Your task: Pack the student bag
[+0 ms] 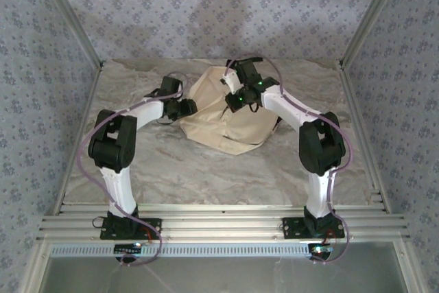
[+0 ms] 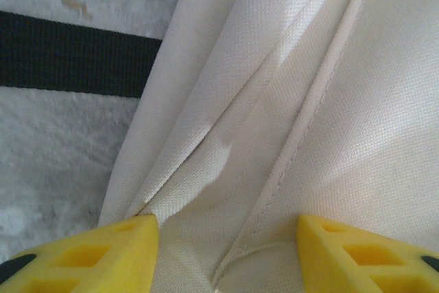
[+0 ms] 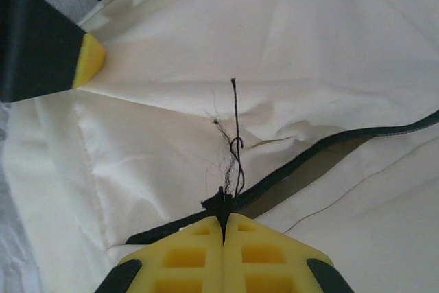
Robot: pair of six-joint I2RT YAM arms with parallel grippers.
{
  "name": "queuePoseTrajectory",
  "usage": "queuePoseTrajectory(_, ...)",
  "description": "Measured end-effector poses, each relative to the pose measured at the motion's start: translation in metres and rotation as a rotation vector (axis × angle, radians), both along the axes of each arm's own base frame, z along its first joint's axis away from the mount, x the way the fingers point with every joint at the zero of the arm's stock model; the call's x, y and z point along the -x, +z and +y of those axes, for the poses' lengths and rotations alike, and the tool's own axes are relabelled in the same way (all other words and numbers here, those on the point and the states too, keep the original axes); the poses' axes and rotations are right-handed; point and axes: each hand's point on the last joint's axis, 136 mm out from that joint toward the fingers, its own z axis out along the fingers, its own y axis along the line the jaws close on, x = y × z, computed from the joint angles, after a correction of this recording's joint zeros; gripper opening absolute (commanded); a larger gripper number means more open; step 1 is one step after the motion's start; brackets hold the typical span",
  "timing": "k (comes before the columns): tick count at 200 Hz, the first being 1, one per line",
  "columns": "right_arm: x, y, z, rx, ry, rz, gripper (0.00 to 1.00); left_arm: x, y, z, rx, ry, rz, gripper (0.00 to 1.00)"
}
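The student bag (image 1: 219, 121), cream-beige fabric, lies at the far middle of the table. My left gripper (image 1: 189, 108) is at the bag's left edge. Its yellow fingers stand apart in the left wrist view, open over a seam and folds of the bag fabric (image 2: 288, 101). My right gripper (image 1: 238, 103) is over the top of the bag. Its fingers (image 3: 223, 221) are shut on the black zipper pull (image 3: 221, 204), and frayed black threads stand up from it. The zipper (image 3: 329, 150) gapes a little to the right of the pull. One left fingertip (image 3: 89, 60) presses into the fabric.
A black strap (image 2: 68, 53) of the bag lies on the marbled table top (image 1: 206, 169) beside the left gripper. Patterned walls and metal posts close in the table at the back and sides. Open table surface lies in front of the bag.
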Motion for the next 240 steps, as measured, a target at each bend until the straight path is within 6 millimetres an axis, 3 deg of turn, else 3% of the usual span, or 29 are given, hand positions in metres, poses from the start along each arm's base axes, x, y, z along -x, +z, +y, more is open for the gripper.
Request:
queuePoseTrajectory(28,0.003,0.004,0.008,-0.082,-0.01,0.043,0.0,-0.014,0.007,0.002,-0.05,-0.014,-0.024,0.57)
queuePoseTrajectory(56,0.005,0.011,0.018,-0.169,-0.025,0.086,0.0,-0.004,0.018,0.003,-0.095,-0.044,-0.04,0.58)
queuePoseTrajectory(76,0.006,0.015,0.022,-0.229,-0.046,0.124,0.0,0.018,0.038,-0.008,-0.12,-0.107,-0.08,0.57)
queuePoseTrajectory(105,0.001,0.025,0.027,-0.3,-0.084,0.169,0.0,0.062,0.072,-0.048,-0.128,-0.286,-0.206,0.57)
queuePoseTrajectory(120,-0.004,0.032,0.028,-0.328,-0.103,0.178,0.0,0.084,0.077,-0.069,-0.115,-0.379,-0.257,0.57)
queuePoseTrajectory(135,-0.006,0.035,0.029,-0.348,-0.116,0.19,0.0,0.095,0.073,-0.081,-0.104,-0.429,-0.284,0.57)
queuePoseTrajectory(167,-0.004,0.036,0.032,-0.378,-0.132,0.228,0.0,0.085,0.057,-0.088,-0.109,-0.439,-0.33,0.57)
queuePoseTrajectory(240,-0.006,0.037,0.028,-0.403,-0.163,0.254,0.0,0.046,0.055,-0.115,-0.102,-0.444,-0.436,0.57)
